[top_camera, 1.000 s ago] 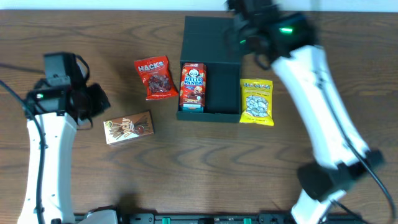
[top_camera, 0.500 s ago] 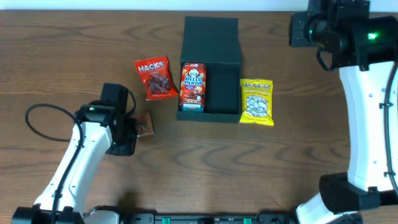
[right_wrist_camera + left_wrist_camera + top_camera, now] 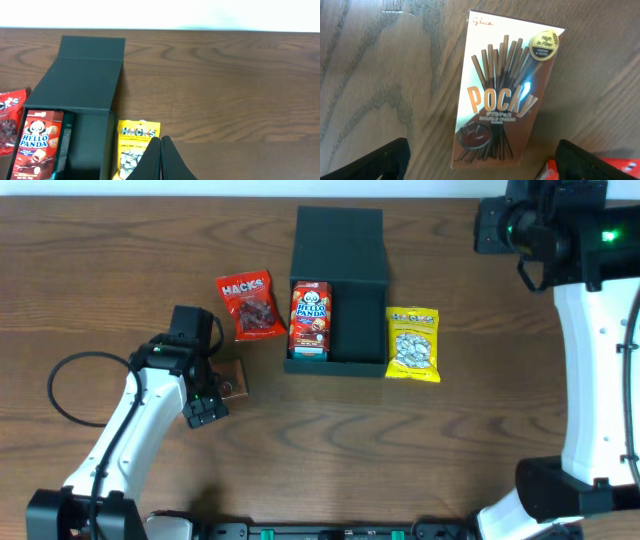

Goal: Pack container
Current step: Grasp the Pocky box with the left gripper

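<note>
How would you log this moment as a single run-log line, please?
left gripper: open over Pocky box | right gripper: shut, empty | container: lid open, Hello Panda box inside | yellow Hacks bag: on table

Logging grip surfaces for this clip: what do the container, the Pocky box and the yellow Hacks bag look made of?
Container: probably rigid board, matte dark green; crisp edges, no shine. Pocky box: glossy printed cardboard; glare spot on its face. Yellow Hacks bag: likely plastic film; sealed top edge.
</note>
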`<state>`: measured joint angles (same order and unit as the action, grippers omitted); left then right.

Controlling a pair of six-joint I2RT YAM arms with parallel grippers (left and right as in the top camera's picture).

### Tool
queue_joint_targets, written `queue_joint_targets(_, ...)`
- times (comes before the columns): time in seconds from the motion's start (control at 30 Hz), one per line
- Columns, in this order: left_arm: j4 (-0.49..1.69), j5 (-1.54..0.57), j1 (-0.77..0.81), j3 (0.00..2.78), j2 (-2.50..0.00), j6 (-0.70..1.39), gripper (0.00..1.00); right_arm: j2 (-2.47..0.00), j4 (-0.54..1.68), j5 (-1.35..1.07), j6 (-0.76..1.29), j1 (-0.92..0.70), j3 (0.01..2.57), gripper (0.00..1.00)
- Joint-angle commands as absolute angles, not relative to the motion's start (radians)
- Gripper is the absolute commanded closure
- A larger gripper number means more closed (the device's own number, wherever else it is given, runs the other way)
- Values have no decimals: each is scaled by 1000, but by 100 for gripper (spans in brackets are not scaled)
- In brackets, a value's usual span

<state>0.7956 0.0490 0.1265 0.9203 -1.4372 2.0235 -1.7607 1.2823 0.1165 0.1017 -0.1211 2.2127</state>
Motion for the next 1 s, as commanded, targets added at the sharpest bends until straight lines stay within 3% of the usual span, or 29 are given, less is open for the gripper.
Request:
queue_joint_targets(0.0, 791, 67, 130, 917, -1469, 2064, 5, -1760, 1282, 112, 100, -103, 2212, 96)
queue_joint_targets(0.1, 754, 70, 130, 917, -1518, 2036, 5, -1760, 1282, 112, 99, -103, 2212, 96)
queue_joint_targets(0.2, 636, 47, 126, 917, -1591, 1840, 5, -1760, 1284, 112, 99, -103, 2212, 95)
queue_joint_targets(0.77, 611, -27, 97, 917, -1723, 1765, 5, -1766, 1284, 112, 99, -103, 2210, 93)
queue_joint_targets(0.87, 612, -26, 97, 917, -1728, 1750, 0, -1767, 1284, 112, 99, -103, 2209, 92)
queue_joint_targets(0.97, 612, -11, 97, 917, -1728, 1723, 14, -1767, 1284, 112, 99, -103, 2207, 93)
